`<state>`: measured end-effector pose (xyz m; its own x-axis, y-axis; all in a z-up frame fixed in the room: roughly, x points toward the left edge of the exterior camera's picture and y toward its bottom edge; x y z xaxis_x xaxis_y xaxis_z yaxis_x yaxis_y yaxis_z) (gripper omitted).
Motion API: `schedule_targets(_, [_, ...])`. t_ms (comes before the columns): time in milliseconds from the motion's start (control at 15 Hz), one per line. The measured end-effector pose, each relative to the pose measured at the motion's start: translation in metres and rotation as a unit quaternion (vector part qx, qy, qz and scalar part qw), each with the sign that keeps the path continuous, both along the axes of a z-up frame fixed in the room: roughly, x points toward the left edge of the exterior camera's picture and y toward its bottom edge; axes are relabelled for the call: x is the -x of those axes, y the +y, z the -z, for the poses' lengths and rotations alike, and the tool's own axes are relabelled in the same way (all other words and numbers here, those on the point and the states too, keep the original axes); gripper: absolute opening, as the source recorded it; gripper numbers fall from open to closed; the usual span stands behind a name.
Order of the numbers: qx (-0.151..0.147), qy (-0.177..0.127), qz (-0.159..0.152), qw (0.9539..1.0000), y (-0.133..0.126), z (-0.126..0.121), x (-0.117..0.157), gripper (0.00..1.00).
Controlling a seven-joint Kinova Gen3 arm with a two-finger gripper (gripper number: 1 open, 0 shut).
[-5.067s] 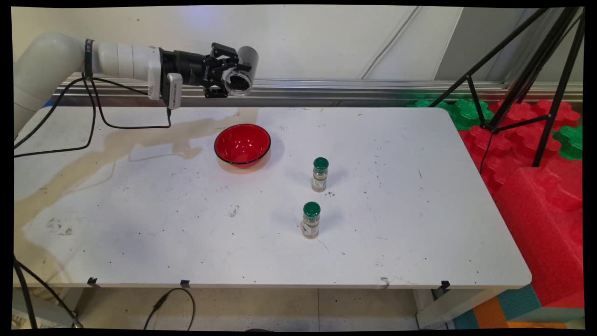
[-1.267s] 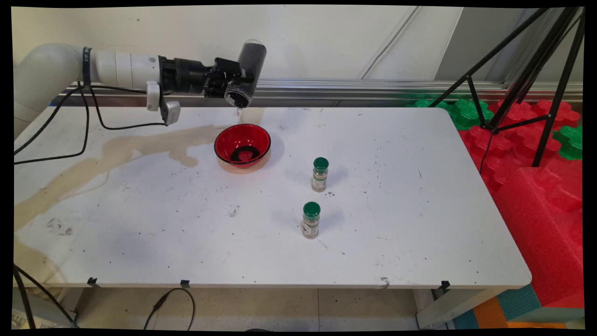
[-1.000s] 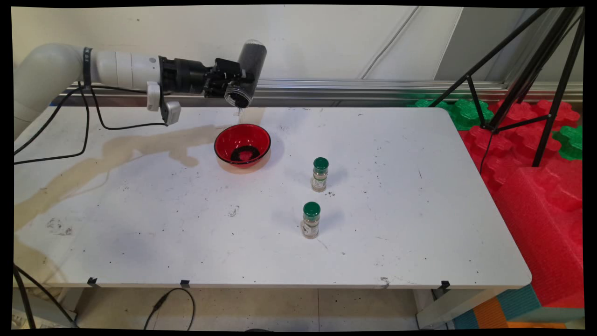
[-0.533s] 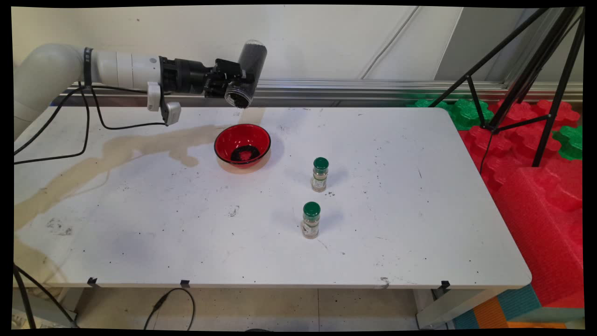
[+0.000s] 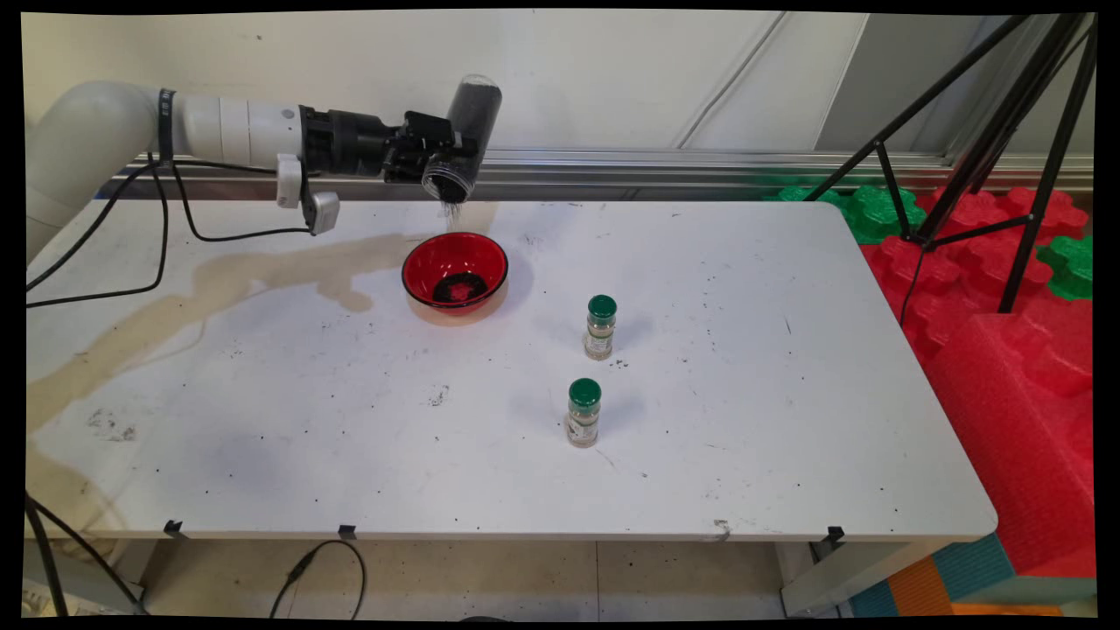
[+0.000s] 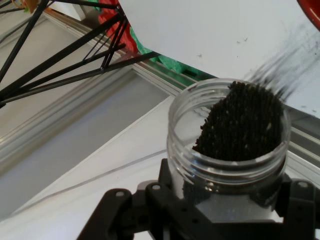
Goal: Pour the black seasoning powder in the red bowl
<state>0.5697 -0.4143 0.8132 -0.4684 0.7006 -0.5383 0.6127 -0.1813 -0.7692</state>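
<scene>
Grains are streaming from your tilted jar (image 5: 466,131) into the red bowl (image 5: 455,269) at the table's (image 5: 744,420) far left.
Your gripper (image 5: 429,157) is clamping its jaws shut around the clear jar, mouth angled down above the bowl's far rim, and dark grains (image 6: 240,125) are piling in the bowl's middle. You are risking spill past that far rim if the tilt steepens or the jar drifts farther. Two green-capped spice bottles (image 5: 599,327) (image 5: 584,412) are standing well apart to the right, nearer you.
</scene>
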Motion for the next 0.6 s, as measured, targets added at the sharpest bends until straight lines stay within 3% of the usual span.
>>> schedule_targets(600, [0.008, -0.009, 0.007, 0.9999, -0.0025, 0.0005, -0.0012, 0.00])
